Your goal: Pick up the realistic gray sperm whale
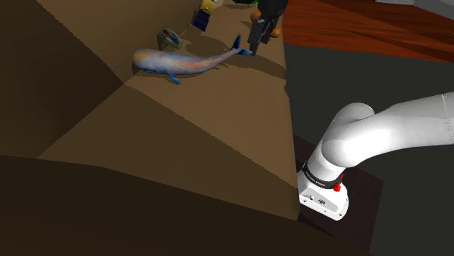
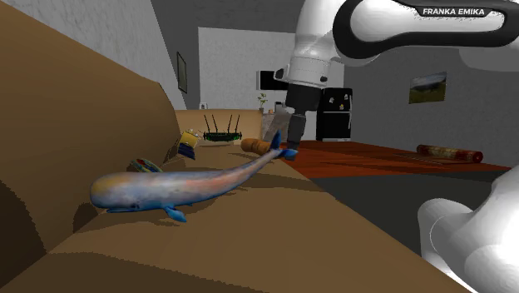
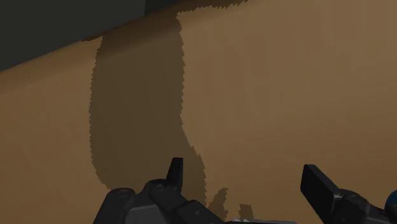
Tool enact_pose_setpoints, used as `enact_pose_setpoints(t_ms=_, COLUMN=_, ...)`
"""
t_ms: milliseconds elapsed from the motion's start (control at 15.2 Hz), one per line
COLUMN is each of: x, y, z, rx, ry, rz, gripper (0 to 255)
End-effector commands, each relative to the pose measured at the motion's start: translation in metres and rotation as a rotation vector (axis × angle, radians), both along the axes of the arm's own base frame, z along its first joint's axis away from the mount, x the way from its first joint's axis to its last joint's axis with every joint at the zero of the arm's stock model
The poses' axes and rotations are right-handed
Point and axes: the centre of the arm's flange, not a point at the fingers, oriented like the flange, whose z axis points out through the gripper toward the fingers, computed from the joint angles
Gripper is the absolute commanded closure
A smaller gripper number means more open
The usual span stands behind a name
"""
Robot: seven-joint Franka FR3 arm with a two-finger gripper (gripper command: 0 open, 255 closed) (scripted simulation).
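Arm [image 1: 393, 127] stretched out long over the brown surface [image 1: 218, 124], gripper [image 1: 255, 44] pointing down at the whale's tail.

From its base [image 1: 324, 198] the arm reaches to the far end of the surface. Its upper link reads "FRANKA EMIKA" [image 2: 462, 12] in white. In the wrist view the fingers [image 3: 321, 188] stand wide apart and clasp nothing. The whale [image 1: 182, 63], grey-blue with a blue fluke, lies on its belly on the surface. Its tail is just below the gripper and its head points away, toward the shoulder view's left.
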Motion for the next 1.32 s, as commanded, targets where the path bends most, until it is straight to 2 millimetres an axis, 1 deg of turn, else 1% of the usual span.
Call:
enact_pose_setpoints(t_ms=0, x=0.000, y=0.000, z=0.000, rx=0.000, ry=0.000, rz=0.000, gripper=0)
enact_pose_setpoints(t_ms=528, x=0.084, y=0.066, z=-0.002, rx=0.103, ry=0.121, rz=0.068, gripper=0)
enact_pose_setpoints(t_ms=1056, x=0.162, y=0.137, z=-0.007, rx=0.205, ry=0.243, rz=0.135, gripper=0)
enact_pose_setpoints(t_ms=1122, x=0.164, y=0.139, z=-0.007, rx=0.208, ry=0.246, rz=0.137, gripper=0)
enact_pose_setpoints(t_ms=1254, x=0.164, y=0.139, z=-0.017, rx=0.208, ry=0.246, rz=0.137, gripper=0)
